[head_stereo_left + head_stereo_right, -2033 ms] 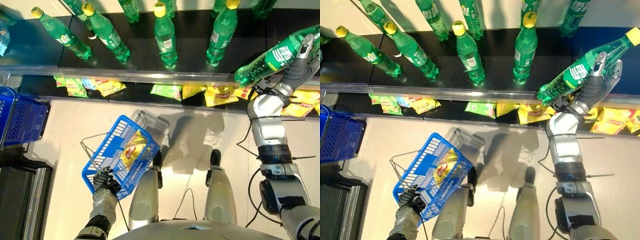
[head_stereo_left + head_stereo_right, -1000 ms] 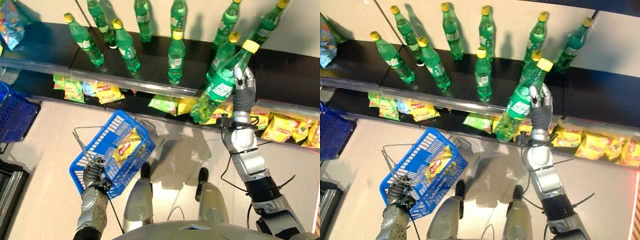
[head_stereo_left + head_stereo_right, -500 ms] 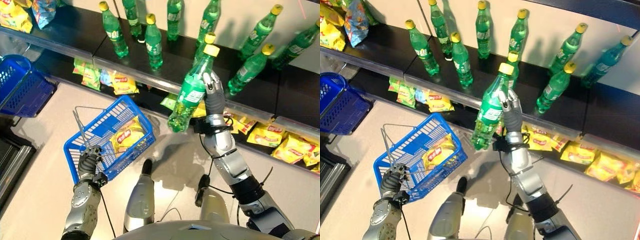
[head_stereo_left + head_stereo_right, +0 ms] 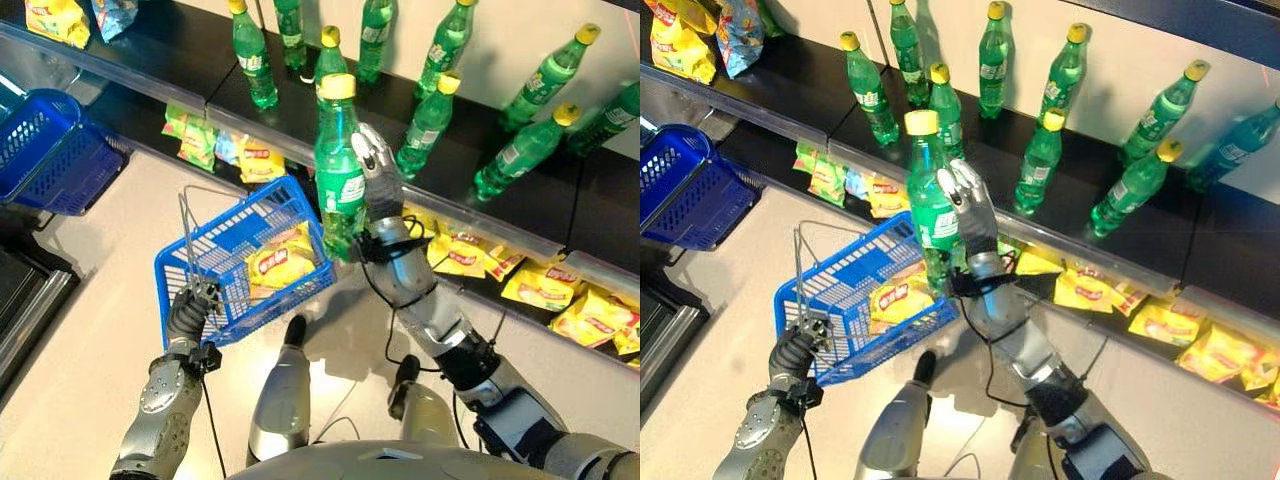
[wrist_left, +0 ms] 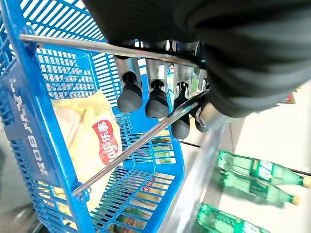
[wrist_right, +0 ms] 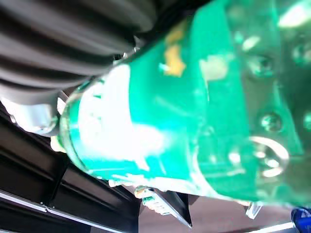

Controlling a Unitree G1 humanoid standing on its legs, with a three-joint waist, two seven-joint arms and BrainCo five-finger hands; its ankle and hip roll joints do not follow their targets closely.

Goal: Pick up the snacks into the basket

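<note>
You are seeing one green bottle (image 4: 340, 165) gripped upright in the right hand (image 4: 378, 190) at frame centre, its base hanging over the blue basket (image 4: 215, 250); one yellow snack bag (image 4: 278, 266) is lying inside; the left hand (image 4: 192, 312) is curling round the wire handles (image 5: 102, 48) at lower left; a second blue basket (image 4: 45, 150) is being cut off at the upper left edge.

Shop aisle, going by the stock; black shelf (image 4: 300, 110) beyond the right hand (image 4: 375, 180) lined with upright green bottles (image 4: 430, 120), yellow caps; lower shelf under it packed with yellow snack bags (image 4: 545, 285); blue wire-handled shopping basket (image 4: 215, 250) in the left hand (image 4: 190, 310); second blue basket (image 4: 50, 150) further out past that hand; pale floor (image 4: 90, 330) below.
</note>
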